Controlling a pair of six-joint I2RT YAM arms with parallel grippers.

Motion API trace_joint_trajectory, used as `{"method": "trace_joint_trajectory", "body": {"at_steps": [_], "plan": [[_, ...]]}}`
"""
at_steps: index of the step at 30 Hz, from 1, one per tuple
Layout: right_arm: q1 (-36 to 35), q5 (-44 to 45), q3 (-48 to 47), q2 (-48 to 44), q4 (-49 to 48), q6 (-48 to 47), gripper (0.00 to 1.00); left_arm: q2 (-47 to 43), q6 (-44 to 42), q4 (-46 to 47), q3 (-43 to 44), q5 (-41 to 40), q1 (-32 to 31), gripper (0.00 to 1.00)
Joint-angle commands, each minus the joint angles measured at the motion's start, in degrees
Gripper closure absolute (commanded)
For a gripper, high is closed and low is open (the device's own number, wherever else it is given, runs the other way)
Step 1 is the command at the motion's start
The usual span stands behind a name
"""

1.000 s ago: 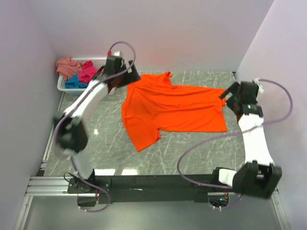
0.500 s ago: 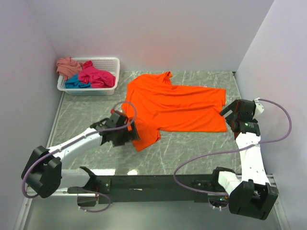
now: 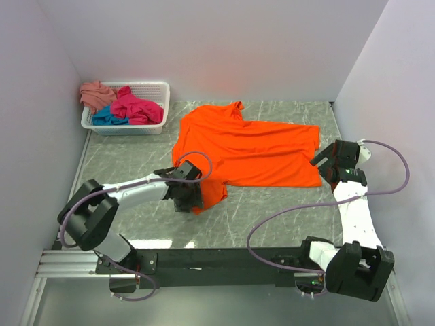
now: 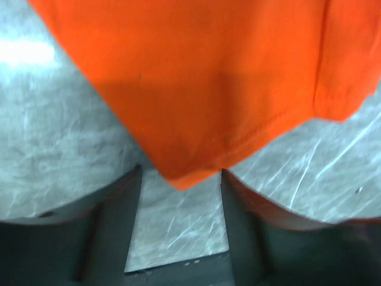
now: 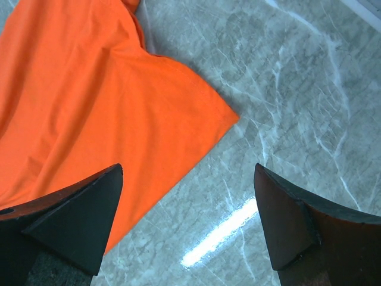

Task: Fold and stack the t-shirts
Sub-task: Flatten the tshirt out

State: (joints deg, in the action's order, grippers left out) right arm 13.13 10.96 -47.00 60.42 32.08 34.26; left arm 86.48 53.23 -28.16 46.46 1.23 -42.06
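Observation:
The bright orange t-shirt lies spread flat on the marble table, collar toward the left. My left gripper is open and low at the shirt's near-left sleeve tip; in the left wrist view the sleeve's hemmed corner sits between my open fingers. My right gripper is open and empty at the shirt's near-right hem corner, which shows in the right wrist view ahead of the wide-apart fingers. The magenta-pink, teal-blue and salmon-pink shirts lie bunched in the basket.
The white lattice basket stands at the back left corner. White walls close in the table on the left, back and right. Bare marble lies in front of the shirt.
My left arm swung from the basket area down to the shirt's near-left sleeve and closed in on its tip. My right gripper moved slightly nearer, beside the hem corner.

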Motion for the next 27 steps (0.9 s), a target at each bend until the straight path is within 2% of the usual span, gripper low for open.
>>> {"method": "trace_joint_trajectory", "body": {"at_steps": [1, 2, 4, 5, 8, 13, 15, 19, 22, 27], "plan": [[0.5, 0.9, -0.3, 0.0, -1.9, 0.1, 0.04, 2.7, -1.4, -0.5, 2.9, -2.7, -0.4, 0.45], [0.5, 1.1, -0.2, 0.0, -1.8, 0.0, 0.04, 3.2, -1.6, -0.1, 3.2, -2.0, -0.6, 0.54], [0.6, 1.5, -0.5, 0.6, -1.6, 0.1, 0.04, 3.9, -2.2, 0.3, 3.1, -1.8, -1.4, 0.64], [0.6, 1.6, -0.5, 0.7, -1.4, 0.1, 0.04, 4.7, -2.4, 0.5, 3.3, -1.8, -1.6, 0.75], [0.8, 1.4, -0.7, 1.2, -1.2, 0.3, 0.04, 5.4, -3.8, -0.6, 3.6, -1.1, -2.1, 0.99], [1.1, 1.7, -0.4, 1.0, 0.2, 0.4, 0.05, 2.5, -2.4, -6.3, 4.7, -7.9, -2.1, 0.99], [1.0, 1.9, -0.1, 0.9, 1.7, 0.5, 0.05, 1.4, 0.0, -10.7, 5.7, -13.6, -1.9, 1.0], [1.1, 0.6, 0.9, 0.7, 4.7, 0.5, 0.05, 0.8, 3.1, -15.7, 6.2, -19.2, 2.1, 0.99], [1.0, -0.7, 2.6, 1.0, 5.4, 0.0, 0.07, -1.1, 2.3, -13.6, 3.7, -18.0, 5.2, 1.0], [1.0, -3.9, 5.4, 4.5, 6.2, 0.5, 0.11, -4.3, 0.2, -11.3, 2.1, -13.8, 6.4, 0.99]]}}
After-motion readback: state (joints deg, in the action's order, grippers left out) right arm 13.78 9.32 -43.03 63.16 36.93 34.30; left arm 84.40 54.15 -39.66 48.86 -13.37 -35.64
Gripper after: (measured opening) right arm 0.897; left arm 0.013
